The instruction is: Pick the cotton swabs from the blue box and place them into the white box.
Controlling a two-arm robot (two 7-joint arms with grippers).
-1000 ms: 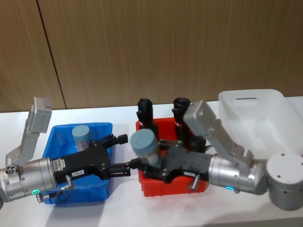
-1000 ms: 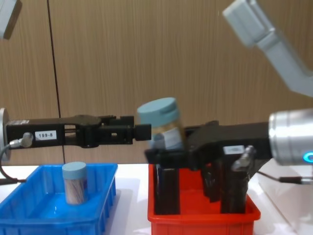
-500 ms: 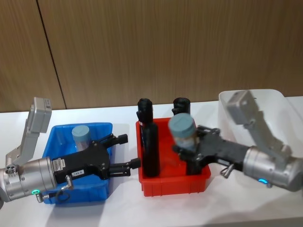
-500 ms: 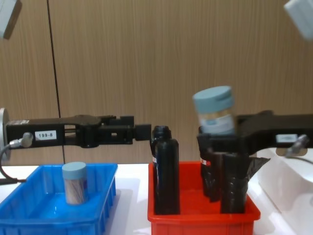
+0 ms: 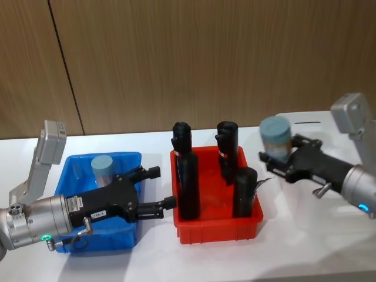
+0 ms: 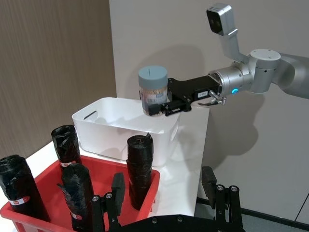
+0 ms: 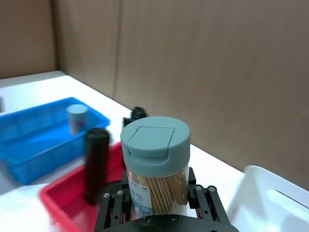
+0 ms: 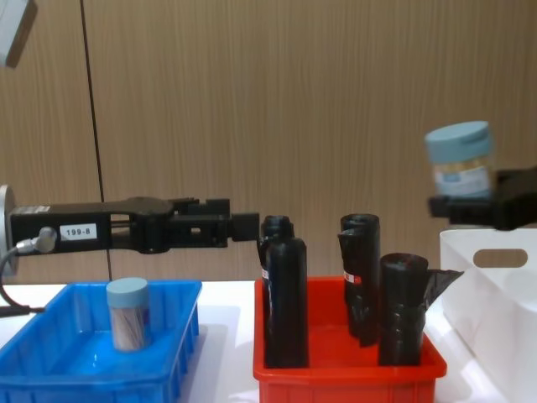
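Your right gripper (image 5: 281,158) had its fingers clamped on one jar of cotton swabs (image 5: 275,135). It held the jar upright in the air over the left side of the white box (image 6: 118,137), which stood toward the table's (image 5: 305,249) right edge. The jar hung clear of the box's rim.

Your left gripper (image 5: 160,188) hovered with its fingers spread and nothing between them. It was above the right rim of the blue box (image 5: 79,157), near the table's left edge, and pointed toward the red bin (image 5: 217,226). A second jar (image 5: 101,169) stood upright inside the blue box. Black rolls (image 5: 187,182) stood in the red bin, which sat between the two boxes.
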